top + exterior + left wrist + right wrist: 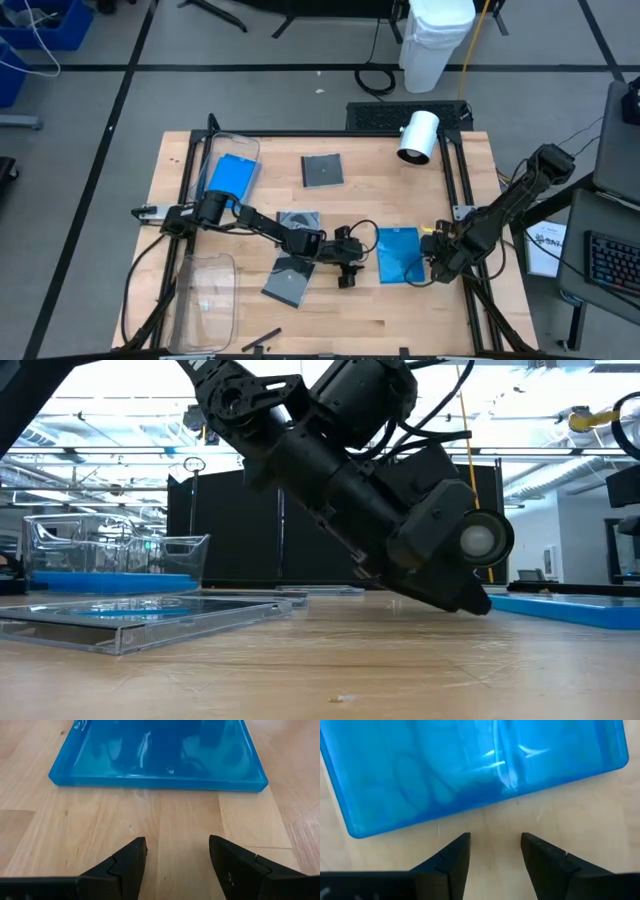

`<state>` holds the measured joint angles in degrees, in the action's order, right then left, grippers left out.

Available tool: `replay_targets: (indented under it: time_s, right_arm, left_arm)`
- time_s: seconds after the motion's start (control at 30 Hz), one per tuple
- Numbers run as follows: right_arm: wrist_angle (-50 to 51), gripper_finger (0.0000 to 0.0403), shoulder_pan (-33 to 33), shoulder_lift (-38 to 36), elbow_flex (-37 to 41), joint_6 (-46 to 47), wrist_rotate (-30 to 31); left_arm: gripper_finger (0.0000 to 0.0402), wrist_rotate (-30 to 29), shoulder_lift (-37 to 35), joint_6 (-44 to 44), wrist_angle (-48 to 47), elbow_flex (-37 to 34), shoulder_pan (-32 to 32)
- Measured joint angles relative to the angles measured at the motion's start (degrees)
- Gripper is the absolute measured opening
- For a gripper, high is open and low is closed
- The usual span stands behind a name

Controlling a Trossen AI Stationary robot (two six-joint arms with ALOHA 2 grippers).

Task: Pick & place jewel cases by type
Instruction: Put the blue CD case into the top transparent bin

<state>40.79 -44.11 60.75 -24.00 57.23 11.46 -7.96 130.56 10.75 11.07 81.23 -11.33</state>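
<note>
From above, the wooden table (330,310) is carrying a blue jewel case (399,254) right of centre, with the left end effector (358,252) just beside its left edge and the right end effector (430,252) just beside its right edge. A second blue case (230,177) is lying in the clear bin (251,150) at the far left, a grey case (322,170) is sitting near the far middle, a disc case (298,220) and another grey case (287,281) are lying under the left arm, and one empty bin (205,300) is sitting front left. At table height, one arm is filling the frame (a clear case (140,616) is lying flat on the left). Left wrist: fingers (127,865) are standing apart, empty, facing the blue case (160,752). Right wrist: fingers (451,860) are parted, holding nothing, with the blue case (470,770) just ahead.
</note>
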Motion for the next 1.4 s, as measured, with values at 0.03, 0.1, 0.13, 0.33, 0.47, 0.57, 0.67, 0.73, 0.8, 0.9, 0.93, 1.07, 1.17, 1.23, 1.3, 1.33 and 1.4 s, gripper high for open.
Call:
replay_targets:
  time_s: [0.03, 0.1, 0.13, 0.33, 0.47, 0.57, 0.67, 0.73, 0.8, 0.9, 0.93, 1.07, 1.17, 1.23, 1.3, 1.33, 1.4]
  right_arm:
    - [-0.69, 0.0169, 0.01, 0.14, 0.71, 0.13, 0.19]
    - [-1.46, 0.0169, 0.01, 0.31, 1.32, 0.25, 0.61]
    - [-1.62, 0.0169, 0.01, 0.29, 1.24, 0.48, 0.87]
    - [-2.7, 0.0169, 0.01, 0.29, 1.13, 0.44, 1.39]
    - [-3.49, 0.0169, 0.01, 0.31, 1.19, 0.49, 2.29]
    - [-5.03, 0.0169, -0.01, 0.32, 1.23, 0.23, 3.56]
    - [-7.01, 0.0169, 0.01, 0.33, 1.26, -0.73, 4.82]
    - [-8.34, 0.0169, 0.03, 0.36, 1.32, -1.74, 5.29]
    - [-9.64, 0.0169, 0.01, 0.42, 1.41, -2.48, 6.26]
    - [-11.34, 0.0169, 0.3, 0.46, 1.46, -3.32, 7.59]
    - [-11.94, 0.0169, 0.49, 0.5, 1.48, -4.07, 7.88]
    - [-16.02, 0.0169, 1.78, 0.56, 1.57, -8.08, 8.95]
    - [-17.89, 0.0169, 3.23, 1.06, 1.69, -11.05, 8.02]
    - [-18.26, 0.0169, 3.89, 1.5, 1.69, -12.04, 7.73]
    - [-18.33, 0.0169, 4.3, 2.36, 1.64, -12.32, 7.76]
    - [-18.36, 0.0169, 4.29, 2.64, 1.56, -12.34, 7.9]
    - [-18.63, 0.0169, 4.29, 3.41, 1.54, -12.69, 8.18]
  left_arm:
    - [0.0223, -0.43, 0.02, -0.29, 0.24, 0.0, -0.02]
    - [0.0223, -0.64, 0.13, -1.01, 1.54, 0.0, 0.01]
    - [0.0223, -0.47, 0.16, -1.47, 2.05, 0.07, 0.09]
    - [0.0223, -1.16, 0.17, -4.08, -0.69, 3.51, 0.28]
    - [0.0223, -1.39, 0.55, -3.52, -4.76, 6.14, 1.28]
    - [0.0223, -0.73, 0.67, -1.61, -6.77, 6.64, 2.35]
    - [0.0223, 0.89, 0.7, 0.47, -7.4, 6.6, 3.11]
    - [0.0223, 1.55, 0.7, 0.94, -8.35, 6.55, 3.17]
    - [0.0223, 2.8, 0.7, 0.98, -8.86, 6.49, 3.15]
    - [0.0223, 4.9, 0.68, 1.45, -10.24, 6.51, 2.71]
    - [0.0223, 4.96, 0.68, 1.42, -10.83, 6.51, 2.44]
    - [0.0223, 4.92, 1.82, 1.37, -10.95, 6.69, 1.84]
    - [0.0223, 4.43, 4.11, 1.93, -9.69, 6.76, 1.83]
    - [0.0223, 4.03, 5.13, 1.95, -8.49, 6.79, 1.99]
    - [0.0223, 2.75, 5.49, 0.96, -7.65, 6.76, 1.99]
    - [0.0223, 2.29, 5.51, 0.16, -7.36, 6.73, 1.99]
    - [0.0223, 2.3, 5.52, -1.53, -6.25, 6.61, 1.99]
